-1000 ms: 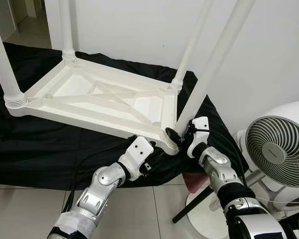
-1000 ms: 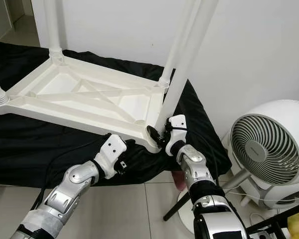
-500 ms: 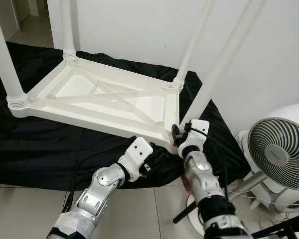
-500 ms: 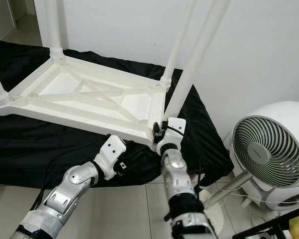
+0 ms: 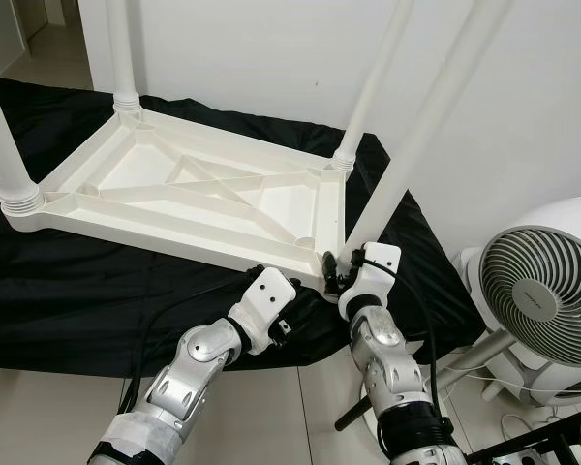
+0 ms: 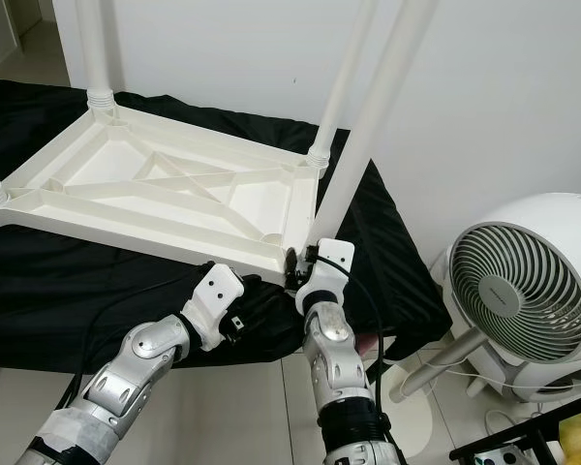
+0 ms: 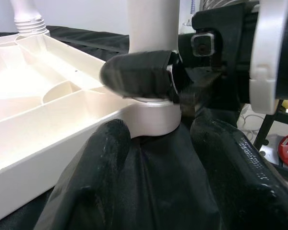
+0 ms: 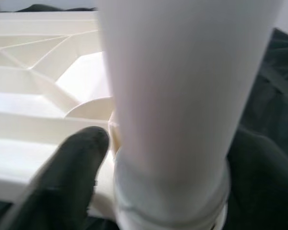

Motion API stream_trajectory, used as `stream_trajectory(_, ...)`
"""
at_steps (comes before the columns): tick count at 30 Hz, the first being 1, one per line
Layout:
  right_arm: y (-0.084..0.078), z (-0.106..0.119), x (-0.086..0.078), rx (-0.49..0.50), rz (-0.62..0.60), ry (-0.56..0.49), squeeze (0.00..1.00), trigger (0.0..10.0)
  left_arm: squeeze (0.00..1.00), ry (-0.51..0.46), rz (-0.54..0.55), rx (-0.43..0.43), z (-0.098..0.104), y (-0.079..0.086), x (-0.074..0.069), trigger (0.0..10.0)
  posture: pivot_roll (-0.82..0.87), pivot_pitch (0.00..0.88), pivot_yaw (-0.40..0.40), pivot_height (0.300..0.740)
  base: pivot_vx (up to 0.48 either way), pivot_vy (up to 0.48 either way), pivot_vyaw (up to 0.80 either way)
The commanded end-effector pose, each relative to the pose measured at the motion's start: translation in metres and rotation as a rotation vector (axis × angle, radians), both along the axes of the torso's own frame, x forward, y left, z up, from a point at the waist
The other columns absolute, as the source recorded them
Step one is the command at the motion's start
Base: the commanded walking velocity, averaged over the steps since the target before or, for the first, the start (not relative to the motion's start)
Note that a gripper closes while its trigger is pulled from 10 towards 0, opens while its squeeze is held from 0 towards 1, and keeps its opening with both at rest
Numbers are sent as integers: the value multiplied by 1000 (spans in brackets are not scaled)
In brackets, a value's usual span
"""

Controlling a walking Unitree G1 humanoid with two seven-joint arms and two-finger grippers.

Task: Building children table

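Left eye view has the right gripper (image 5: 337,273) open round the upright fourth leg (image 5: 421,126) at the upturned table top's (image 5: 165,194) near right corner socket, so it should close on the leg before twisting, while the left gripper (image 5: 289,315), spread, steadies just below.

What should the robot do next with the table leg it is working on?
Probably twist the leg further into its corner. The right gripper has its jaws open round the leg's base at the upside-down table's near corner, and the left gripper waits just below.
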State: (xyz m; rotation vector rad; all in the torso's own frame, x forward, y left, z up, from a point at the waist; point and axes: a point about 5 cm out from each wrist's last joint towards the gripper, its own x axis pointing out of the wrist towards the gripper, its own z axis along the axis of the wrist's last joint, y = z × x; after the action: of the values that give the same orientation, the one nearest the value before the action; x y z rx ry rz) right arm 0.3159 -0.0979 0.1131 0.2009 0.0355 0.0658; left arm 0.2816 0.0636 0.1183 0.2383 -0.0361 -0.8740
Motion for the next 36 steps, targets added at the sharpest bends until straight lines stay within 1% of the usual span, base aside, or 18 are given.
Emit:
stream_trajectory(1, -6, 1, -1, 16, 26, -5, 1000, 10000, 0, 23, -127, 6, 0, -8, -8, 10000, 96, 0, -174, 740, 0, 0, 0)
stream_trajectory(2, -9, 3, -1, 15, 102, -25, 1000, 10000, 0, 27, -135, 6, 0, -8, -9, 10000, 98, 0, -175, 740, 0, 0, 0)
stream_trajectory(4, -11, 5, -1, 13, 157, -37, 1000, 10000, 0, 30, -139, 6, 0, -9, -10, 10000, 98, 0, -175, 740, 0, 0, 0)
stream_trajectory(6, -23, 7, 0, -40, 192, -69, 1000, 10000, 0, 31, -147, 8, 0, -9, -10, 10000, 97, 0, -174, 740, 0, 0, 0)
stream_trajectory(7, -30, 7, 2, -65, 209, -75, 0, 10000, 0, 31, -147, 9, 0, -9, -10, 10000, 98, 0, -173, 740, 0, 0, 0)
stream_trajectory(11, -46, 10, 8, -134, 317, -90, 0, 10000, 0, 32, -148, 12, 0, -9, -10, 10000, 92, 0, -170, 740, 0, 0, 0)
stream_trajectory(14, -51, 12, 13, -173, 379, -92, 0, 10000, 0, 31, -150, 15, 1, -9, -9, 10000, 90, 0, -168, 740, 0, 0, 0)
stream_trajectory(15, -51, 12, 13, -173, 379, -92, 0, 10000, 0, 31, -150, 15, 1, -9, -9, 10000, 90, 0, -168, 740, 0, 0, 0)
stream_trajectory(17, -49, 10, 17, -242, 476, -89, 0, 10000, 0, 31, -151, 15, 2, -9, -8, 10000, 87, 0, -165, 740, 0, 0, 0)
stream_trajectory(20, -47, 9, 20, -290, 551, -85, 0, 10000, 0, 29, -151, 13, 3, -10, -8, 10000, 88, 0, -163, 740, 0, 0, 0)
stream_trajectory(23, -47, 9, 20, -290, 551, -85, 0, 10000, 0, 29, -151, 13, 3, -10, -8, 10000, 88, 0, -163, 740, 0, 0, 0)
stream_trajectory(24, -42, 4, 24, -285, 623, -51, 0, 10000, 0, 27, -149, 13, 4, -10, -6, 10000, 100, 0, -162, 740, 0, 0, 0)
stream_trajectory(25, -40, 2, 25, -293, 651, -42, 0, 7882, 0, 25, -146, 14, 4, -9, -6, 10000, 103, 0, -162, 740, 0, 0, 0)
stream_trajectory(26, -39, 1, 26, -300, 664, -39, 0, 7882, 0, 24, -145, 14, 5, -9, -6, 10000, 103, 0, -162, 740, 0, 0, 0)
stream_trajectory(27, -38, -1, 27, -306, 672, -24, 0, 2941, 0, 23, -142, 15, 5, -9, -5, 10000, 108, 0, -164, 740, 0, 0, 0)
stream_trajectory(29, -38, -2, 28, -307, 678, -11, 0, 2941, 0, 23, -141, 15, 5, -9, -5, 10000, 109, 0, -163, 740, 0, 0, 0)
stream_trajectory(30, -39, -4, 30, -320, 672, -6, 0, 0, 0, 21, -137, 16, 5, -8, -5, 10000, 112, 0, -166, 740, 0, 0, 0)
stream_trajectory(36, -46, -7, 31, -300, 664, 17, 0, 0, 0, 20, -131, 13, 6, -7, -5, 10000, 116, 0, -172, 740, 0, 0, 0)
